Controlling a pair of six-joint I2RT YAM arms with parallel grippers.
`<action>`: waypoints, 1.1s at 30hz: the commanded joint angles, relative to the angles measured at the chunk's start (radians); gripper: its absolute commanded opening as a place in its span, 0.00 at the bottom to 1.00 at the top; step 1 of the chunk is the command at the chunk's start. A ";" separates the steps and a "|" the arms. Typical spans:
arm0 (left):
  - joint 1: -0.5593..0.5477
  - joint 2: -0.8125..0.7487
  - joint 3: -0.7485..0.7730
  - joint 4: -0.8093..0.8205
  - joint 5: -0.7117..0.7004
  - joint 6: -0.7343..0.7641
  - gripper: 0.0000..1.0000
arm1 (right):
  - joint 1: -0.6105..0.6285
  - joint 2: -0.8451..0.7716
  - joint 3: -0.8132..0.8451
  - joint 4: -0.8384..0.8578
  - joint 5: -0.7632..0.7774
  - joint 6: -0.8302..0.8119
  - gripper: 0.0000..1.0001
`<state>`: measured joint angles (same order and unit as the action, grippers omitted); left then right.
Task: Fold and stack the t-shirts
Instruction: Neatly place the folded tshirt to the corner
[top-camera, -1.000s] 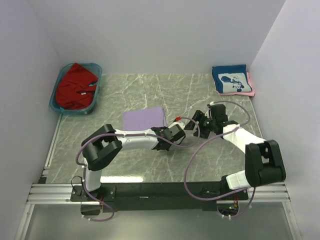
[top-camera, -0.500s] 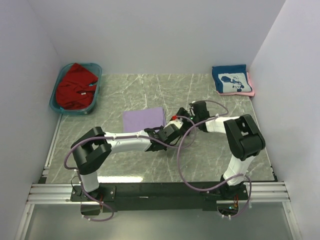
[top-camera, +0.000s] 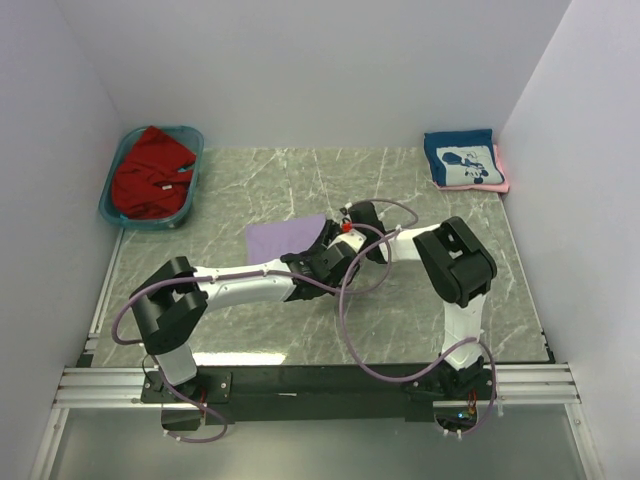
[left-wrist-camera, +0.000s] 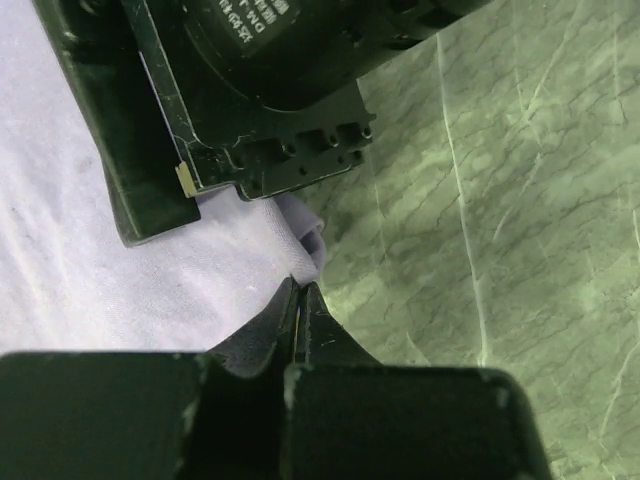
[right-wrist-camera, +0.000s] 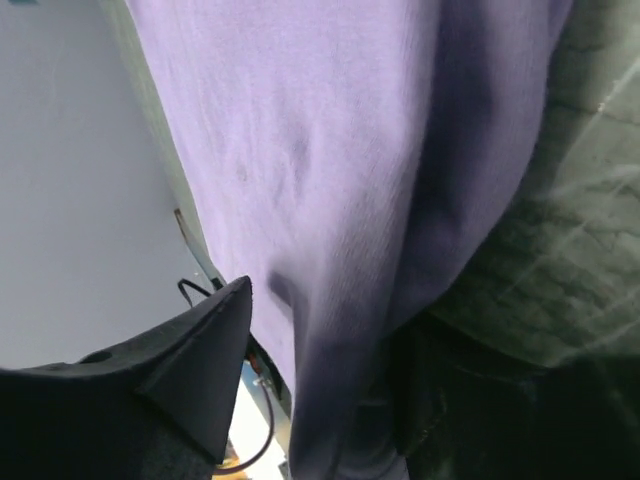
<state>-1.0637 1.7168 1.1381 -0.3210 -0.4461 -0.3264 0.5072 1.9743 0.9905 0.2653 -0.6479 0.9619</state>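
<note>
The folded lavender t-shirt (top-camera: 285, 240) lies mid-table; it also shows in the left wrist view (left-wrist-camera: 120, 280) and fills the right wrist view (right-wrist-camera: 330, 150). My left gripper (top-camera: 330, 252) (left-wrist-camera: 300, 285) is shut, its tips against the shirt's rumpled right corner; I cannot tell if cloth is nipped. My right gripper (top-camera: 340, 222) (right-wrist-camera: 340, 320) is open at the same edge, with a hanging fold of lavender cloth between its fingers. Its black body (left-wrist-camera: 260, 80) sits just ahead of my left tips. The red t-shirt (top-camera: 150, 175) lies in the tub. The navy t-shirt (top-camera: 460, 160) lies on the pink one (top-camera: 503, 182).
The teal tub (top-camera: 196, 150) stands at the back left corner. The navy and pink stack is at the back right by the wall. Both arms cross low over the middle of the marble table (top-camera: 420, 320), their cables looping between them.
The right gripper has moved left to the lavender shirt's right edge. The right arm has stretched far leftward. The shirt's right corner now looks lifted.
</note>
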 joint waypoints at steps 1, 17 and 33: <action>-0.001 -0.033 0.003 0.053 0.017 -0.007 0.01 | 0.008 0.035 0.031 -0.067 0.028 -0.041 0.56; 0.143 -0.226 -0.015 0.017 0.211 -0.137 0.57 | -0.105 -0.015 0.236 -0.452 0.217 -0.495 0.00; 0.843 -0.502 -0.257 -0.056 0.489 -0.218 0.93 | -0.371 0.242 0.942 -0.837 0.468 -0.994 0.00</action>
<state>-0.2687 1.2568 0.9646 -0.3820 -0.0219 -0.5026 0.1658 2.1853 1.8027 -0.5293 -0.2554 0.0788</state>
